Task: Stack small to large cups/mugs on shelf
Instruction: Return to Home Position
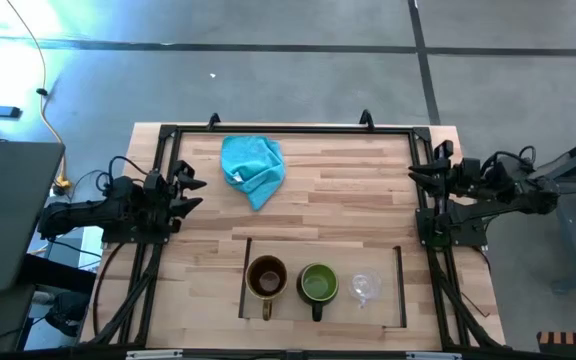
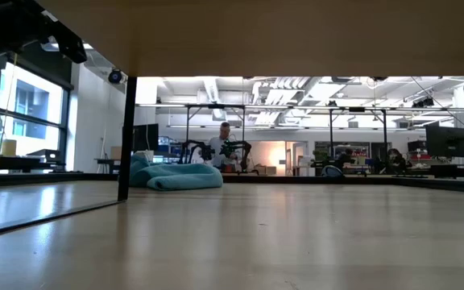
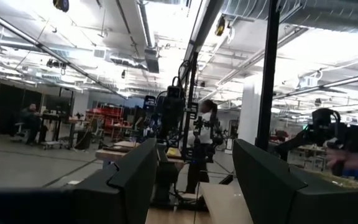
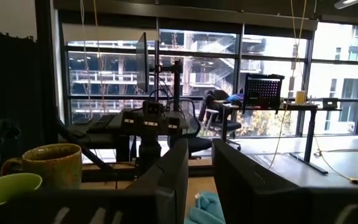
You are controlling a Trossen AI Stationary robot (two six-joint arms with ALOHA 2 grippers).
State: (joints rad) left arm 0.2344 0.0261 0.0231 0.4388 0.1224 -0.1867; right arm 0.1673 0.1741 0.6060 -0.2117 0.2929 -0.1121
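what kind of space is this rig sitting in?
Probably an open-plan robotics lab: exposed pale ceiling ducts, another dark robot-arm rig on a table across the room, and a seated person at a workstation.

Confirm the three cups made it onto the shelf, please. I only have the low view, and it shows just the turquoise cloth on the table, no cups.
Observer: Yes. In the high view the brown mug, green mug and glass cup all stand on the shelf.
Operator: Nested, or side by side?
Observer: Side by side in one row, not nested. The brown one is toward the left arm's side, the green one is in the middle, and the glass one is toward the right arm's side.
Operator: Is either gripper holding anything?
Observer: No. The left gripper and right gripper sit at opposite edges of the table, both open and empty, away from the shelf.
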